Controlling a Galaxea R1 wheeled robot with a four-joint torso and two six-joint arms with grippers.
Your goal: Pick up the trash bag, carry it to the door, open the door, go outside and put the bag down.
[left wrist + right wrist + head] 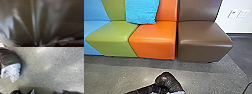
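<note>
Trash bag in the left gripper's hold, before a row of coloured seats

The dark, shiny trash bag [167, 79] was at the lower edge of the head view, its lower part cut off, over the floor [114, 72] in front of the seats. Whether it touched the floor could not be told. The left gripper [161, 88] held it: in the left wrist view the film ran in blurred folds to one gathered point. Pale crinkled plastic [11, 70] showed against the bag in the right wrist view, where the bag was cut off too. I could not tell how the right gripper stood; dark shapes [15, 92] at that view's edge were too cropped to name.

Beyond stood an orange seat [154, 45], with a brown seat [204, 47] on one side and a green seat [114, 42] and a partly cropped blue seat [91, 47] on the other. A bright blue cloth-like thing [142, 12], its top out of frame, hid part of the green and orange backrests. Farther right was a white wall [237, 25].
</note>
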